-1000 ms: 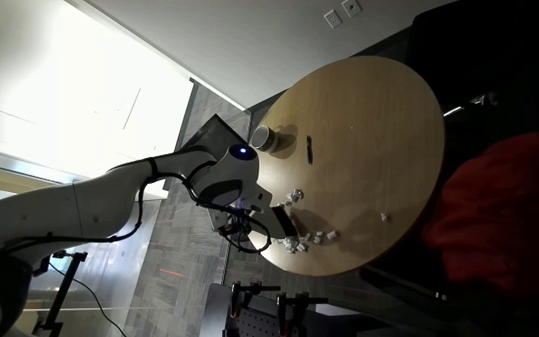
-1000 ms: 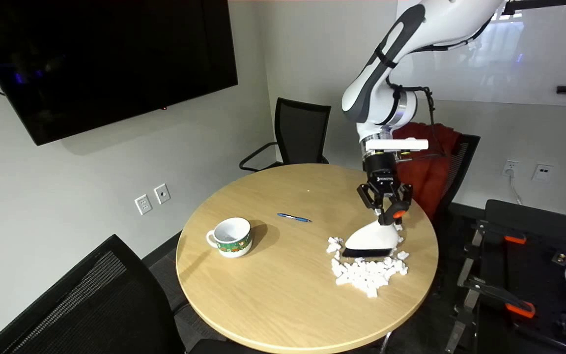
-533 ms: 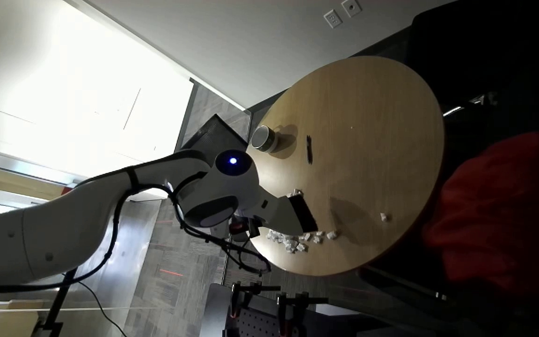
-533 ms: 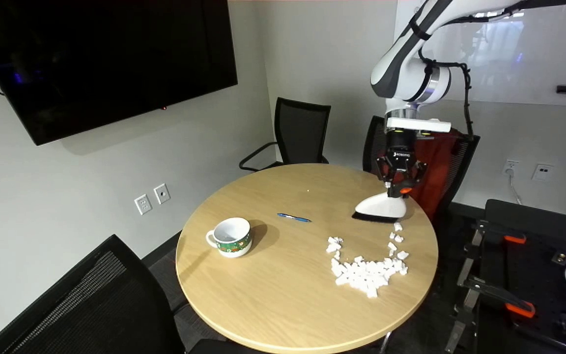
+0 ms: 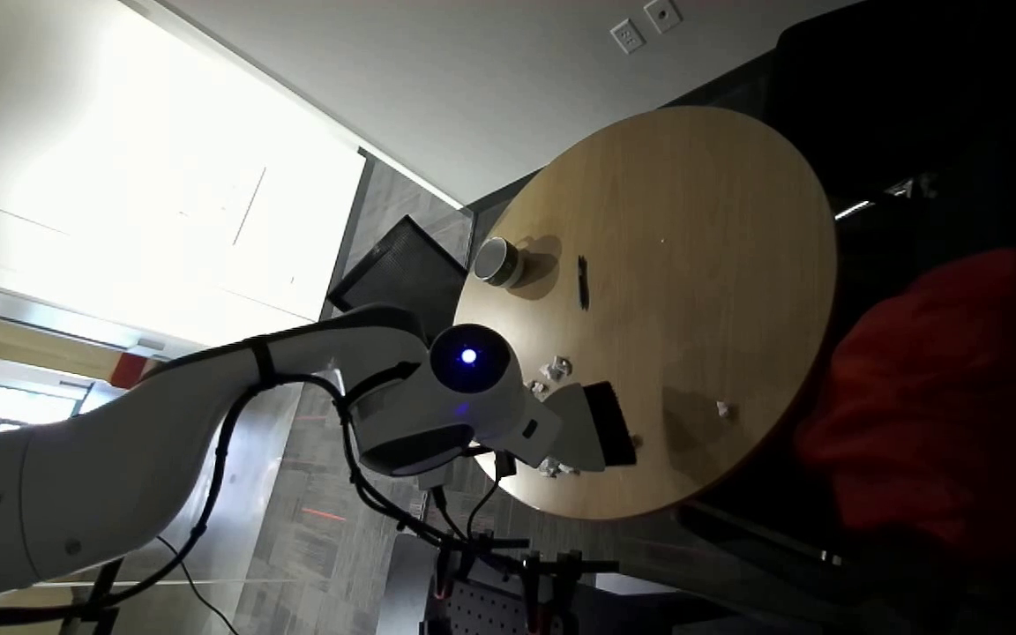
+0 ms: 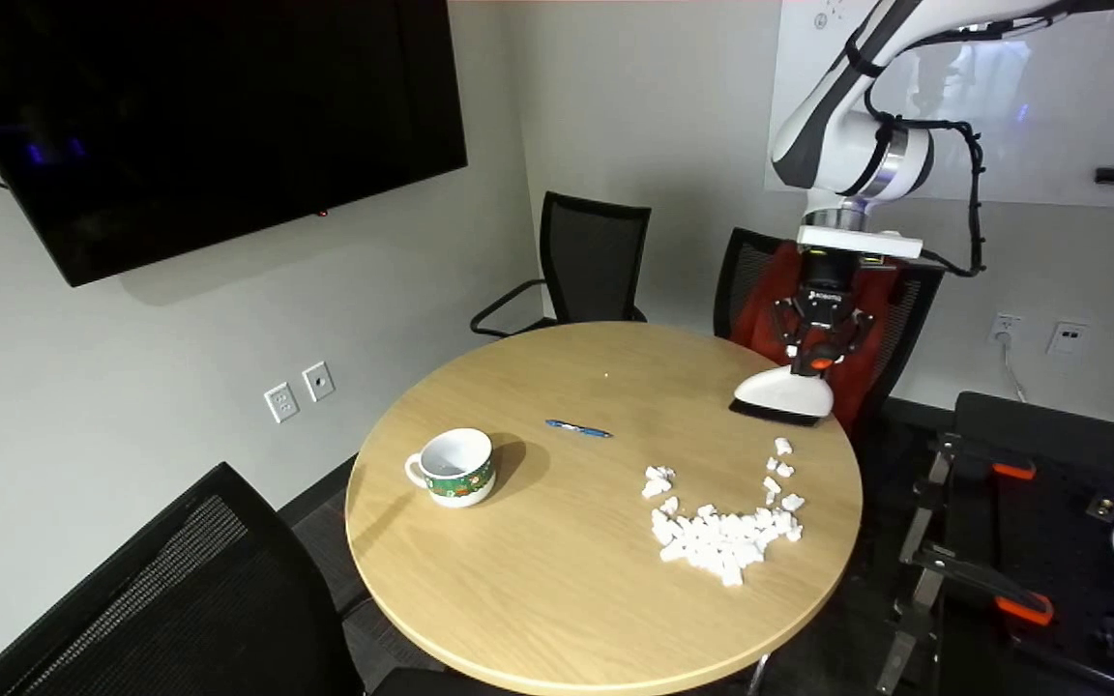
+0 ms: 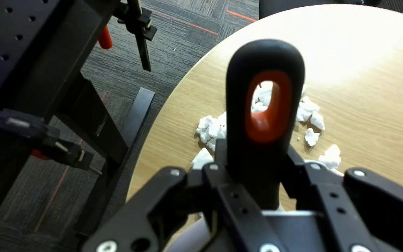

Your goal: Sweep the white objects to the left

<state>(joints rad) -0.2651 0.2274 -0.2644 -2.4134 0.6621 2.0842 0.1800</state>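
Jaws clamp hand brush (image 6: 782,391) by its handle (image 7: 262,168). White chunks (image 6: 723,543) clustered on tabletop (image 6: 528,580), strays (image 6: 785,470) near edge. Risk: bristles (image 5: 611,424) landing inboard of strays could flick them off.

In an exterior view, table (image 6: 538,609) bears mug (image 6: 458,469) left, bits (image 6: 723,543) right, pen (image 6: 578,427) between, farther; brush (image 6: 785,391) behind most bits.

One claw (image 6: 816,360), one brush (image 6: 784,391), one table (image 6: 518,599), one mug (image 6: 460,483), one pen (image 6: 579,427), three chairs (image 6: 596,256); white bits (image 6: 719,541): dozens.
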